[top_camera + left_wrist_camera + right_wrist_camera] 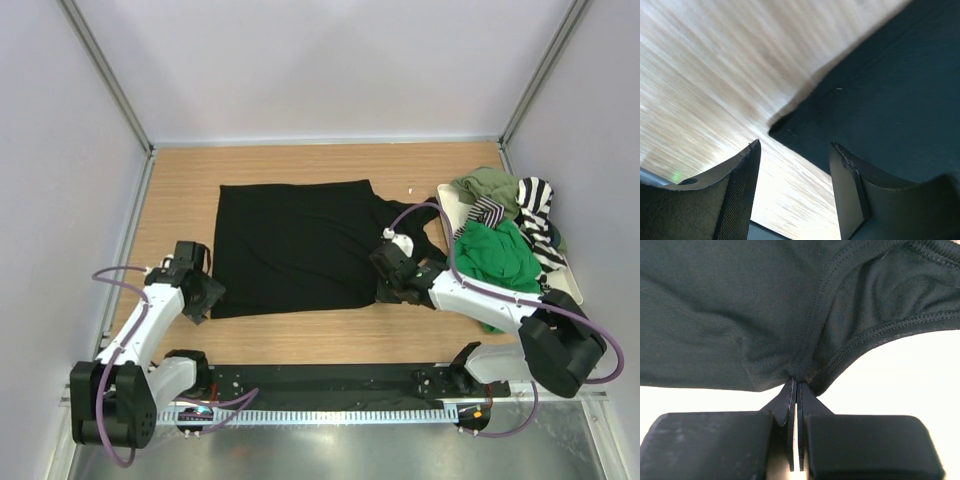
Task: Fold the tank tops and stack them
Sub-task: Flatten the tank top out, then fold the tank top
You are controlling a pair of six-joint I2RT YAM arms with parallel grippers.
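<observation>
On a wooden table (180, 180), a black top (290, 245) lay spread flat, hem to the left and straps to the right. The right gripper (796, 384) was pinched tight on the stitched armhole edge at the near right. The left gripper (795, 150) hung over the near hem corner, jaws apart, with nothing between them. A green top (495, 255), olive top (488, 185) and striped top (537, 205) sat heaped on a white tray (447, 203) at the right. The cloth looked thin, light and limp. It would likely sag and crease when lifted, so stitched edges and corners, held at two points, seemed the best grips.
</observation>
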